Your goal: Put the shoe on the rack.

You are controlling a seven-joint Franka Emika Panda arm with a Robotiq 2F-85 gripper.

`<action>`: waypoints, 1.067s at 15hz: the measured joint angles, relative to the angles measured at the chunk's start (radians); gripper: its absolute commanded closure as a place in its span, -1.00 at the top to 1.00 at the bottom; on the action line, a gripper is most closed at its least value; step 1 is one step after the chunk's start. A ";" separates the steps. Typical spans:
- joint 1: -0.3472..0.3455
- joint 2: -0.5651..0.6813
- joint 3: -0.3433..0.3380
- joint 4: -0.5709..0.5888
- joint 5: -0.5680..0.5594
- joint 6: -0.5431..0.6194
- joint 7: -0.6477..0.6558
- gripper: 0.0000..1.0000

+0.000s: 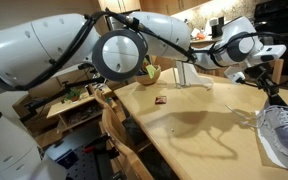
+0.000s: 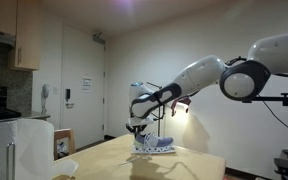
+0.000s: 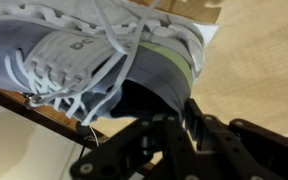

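While the claw [image 3: 179, 140] hangs right over the shoe [image 3: 84, 60], I read this as the grasping step: the reach looks made, the lift not yet.

The shoe lies on its sole on the worktop [image 3: 259, 70], laces up, close along an edge. The wrist view looks down at its collar and dark opening. In an exterior view the shoe [image 1: 284, 135] sits at the near right of the worktop [image 1: 194, 115], with the claw [image 1: 267, 88] just above its heel end. The claw's own dark body hides the tips, so I cannot tell whether it, nearly shut and still closing, is already pinching the collar. In an exterior view the shoe [image 2: 156, 146] looks flat on the surface under the claw [image 2: 137, 127], so I judge it is not raised.

For the next move I want the claw straddling the heel wall, one side inside the opening and one outside. I would then close it firmly, since the knit looks soft and should give. After that comes a straight lift, so the thick sole clears the worktop edge. Held by the heel, the shoe will probably droop toe-down, so I would carry it slowly. No rack shows in any view, so I must find it before I swing the arm anywhere.
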 measured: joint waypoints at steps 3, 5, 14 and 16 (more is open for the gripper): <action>-0.006 0.000 0.000 0.001 0.000 -0.009 0.001 -0.88; -0.011 0.000 -0.002 0.008 0.000 -0.010 0.001 -0.88; -0.017 -0.001 -0.010 0.057 0.000 -0.009 0.001 -0.80; -0.017 -0.001 -0.010 0.057 0.000 -0.009 0.001 -0.92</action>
